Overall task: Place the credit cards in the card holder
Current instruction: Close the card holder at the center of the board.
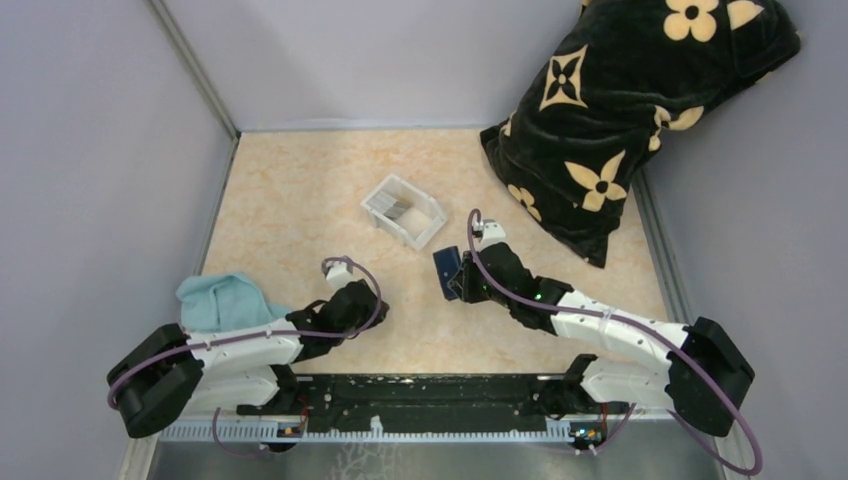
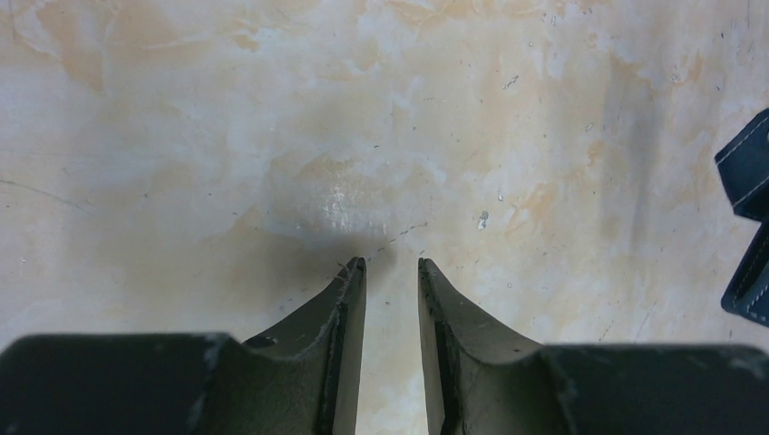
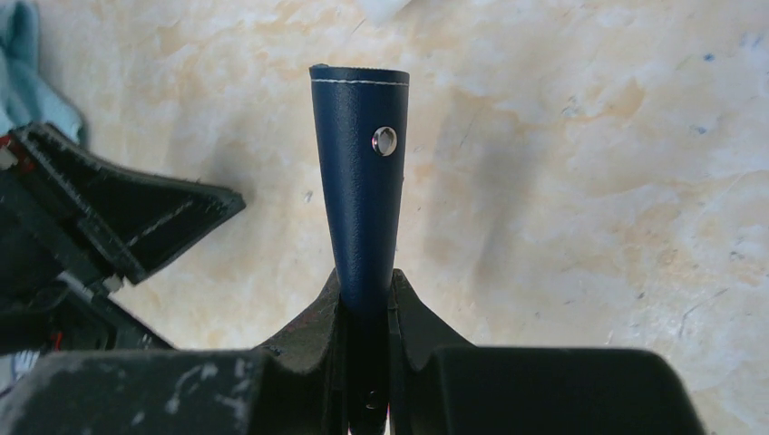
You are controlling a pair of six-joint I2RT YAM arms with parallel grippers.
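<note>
The card holder (image 3: 363,199), a navy wallet with a snap stud, stands upright and folded between my right gripper's fingers. My right gripper (image 3: 365,281) is shut on its lower edge and holds it near the table's middle (image 1: 447,270). The wallet's edge also shows at the right of the left wrist view (image 2: 748,227). Grey credit cards (image 1: 398,209) lie in a white tray (image 1: 425,228) beyond the wallet. My left gripper (image 2: 392,265) is open by a narrow gap, empty, just over bare table, left of the wallet (image 1: 375,308).
A light blue cloth (image 1: 225,300) lies at the left beside the left arm. A black pillow with tan flowers (image 1: 630,110) leans in the back right corner. Grey walls close in the table on three sides.
</note>
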